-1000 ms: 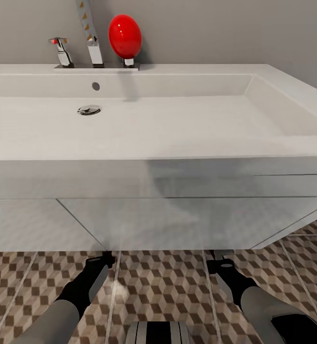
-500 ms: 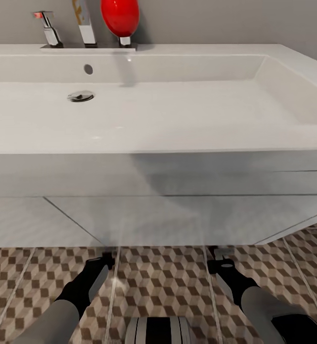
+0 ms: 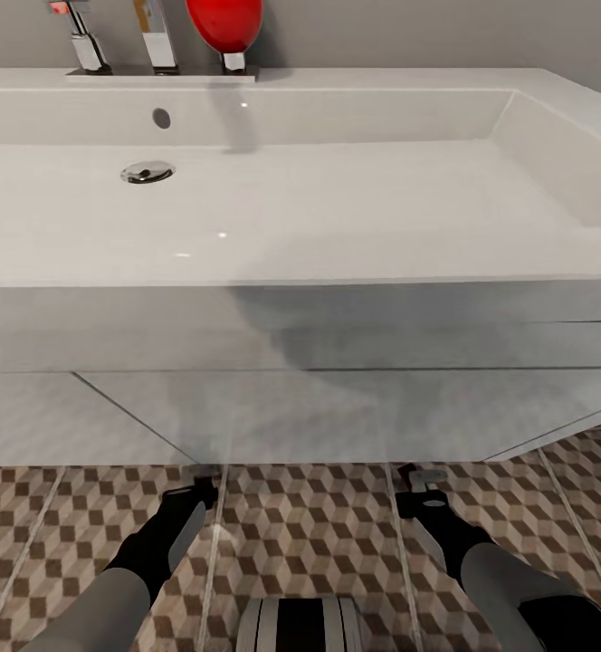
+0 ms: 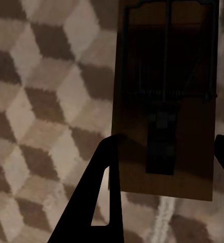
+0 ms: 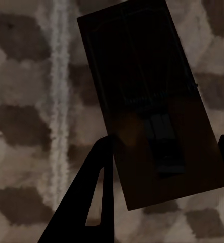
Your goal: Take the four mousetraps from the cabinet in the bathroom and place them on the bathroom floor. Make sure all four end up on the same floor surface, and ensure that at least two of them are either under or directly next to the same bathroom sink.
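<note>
In the left wrist view a brown wooden mousetrap (image 4: 165, 101) with dark metal parts sits between the dark fingers (image 4: 104, 192), which touch its two long edges. The right wrist view shows a second mousetrap (image 5: 157, 111), tilted and held the same way between fingers (image 5: 99, 182). Behind both traps is the cube-patterned bathroom floor (image 3: 319, 534); I cannot tell whether the traps touch it. My left gripper (image 3: 203, 489) and right gripper (image 3: 418, 482) reach down to the floor at the front foot of the white vanity (image 3: 337, 407). The bathroom sink (image 3: 337, 272) sits on top. The cabinet is in view.
A chrome tap (image 3: 160, 45), a red oval object (image 3: 224, 23) and a drain (image 3: 147, 172) are at the back of the basin. The vanity front stands as a wall just beyond both grippers. Patterned tiles stretch left and right of the arms.
The head view has shifted, so the sink and tap sit higher and further left in the picture. Both arms stay in the same place low in front of the vanity.
</note>
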Controlling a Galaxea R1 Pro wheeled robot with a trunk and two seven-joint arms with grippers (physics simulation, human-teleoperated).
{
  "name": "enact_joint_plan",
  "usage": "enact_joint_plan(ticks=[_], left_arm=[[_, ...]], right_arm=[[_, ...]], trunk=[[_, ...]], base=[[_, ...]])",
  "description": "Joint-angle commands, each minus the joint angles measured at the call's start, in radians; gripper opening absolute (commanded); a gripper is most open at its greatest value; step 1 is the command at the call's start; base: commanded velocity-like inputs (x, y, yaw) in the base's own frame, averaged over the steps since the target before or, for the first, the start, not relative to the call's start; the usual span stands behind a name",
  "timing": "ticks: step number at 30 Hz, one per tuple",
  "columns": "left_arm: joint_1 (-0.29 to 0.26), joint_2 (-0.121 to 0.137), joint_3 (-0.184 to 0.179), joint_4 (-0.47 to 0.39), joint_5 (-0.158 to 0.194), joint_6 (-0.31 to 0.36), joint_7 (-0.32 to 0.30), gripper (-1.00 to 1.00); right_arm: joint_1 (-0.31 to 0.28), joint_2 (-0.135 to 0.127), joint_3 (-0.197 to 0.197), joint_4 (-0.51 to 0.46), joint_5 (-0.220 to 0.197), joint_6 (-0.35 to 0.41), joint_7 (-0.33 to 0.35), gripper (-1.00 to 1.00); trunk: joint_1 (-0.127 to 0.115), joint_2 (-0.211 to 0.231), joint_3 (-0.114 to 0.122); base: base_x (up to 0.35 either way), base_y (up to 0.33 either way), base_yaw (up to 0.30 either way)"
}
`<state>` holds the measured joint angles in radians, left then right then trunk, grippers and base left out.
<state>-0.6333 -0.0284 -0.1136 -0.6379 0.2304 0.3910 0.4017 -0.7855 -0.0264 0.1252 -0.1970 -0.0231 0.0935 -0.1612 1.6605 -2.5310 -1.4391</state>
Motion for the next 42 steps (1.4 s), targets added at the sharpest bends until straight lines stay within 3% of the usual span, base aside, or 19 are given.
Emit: enact_joint_plan(ticks=[1,8,22,30,42], left_arm=[[0.0,0.001,-0.006,-0.002,0.01,0.003,0.009,-1.0],[0.0,0.003,-0.006,-0.001,0.01,0.002,0.009,-1.0],[0.0,0.005,-0.004,0.003,0.01,0.003,0.008,-1.0],[0.0,0.005,-0.004,0.004,0.01,0.007,0.008,-1.0],[0.0,0.011,-0.002,-0.002,0.009,0.002,0.01,-1.0]], right_arm=[[0.0,-0.001,0.008,-0.002,-0.003,0.008,-0.005,-1.0],[0.0,-0.003,0.01,-0.001,-0.003,0.005,0.004,-1.0],[0.0,-0.004,0.007,0.002,-0.005,0.024,0.095,-1.0],[0.0,-0.001,0.006,0.002,-0.004,0.026,0.095,-1.0],[0.0,-0.002,-0.003,0.001,-0.004,0.026,0.089,-1.0]], trunk=[[0.0,0.0,-0.001],[0.0,0.0,-0.001],[0.0,0.0,-0.001],[0.003,-0.002,-0.032],[0.003,-0.002,-0.032]], base=[[0.0,0.0,0.0],[0.0,0.0,0.0],[0.0,0.0,0.0],[0.0,0.0,0.0],[0.0,0.0,0.0]])
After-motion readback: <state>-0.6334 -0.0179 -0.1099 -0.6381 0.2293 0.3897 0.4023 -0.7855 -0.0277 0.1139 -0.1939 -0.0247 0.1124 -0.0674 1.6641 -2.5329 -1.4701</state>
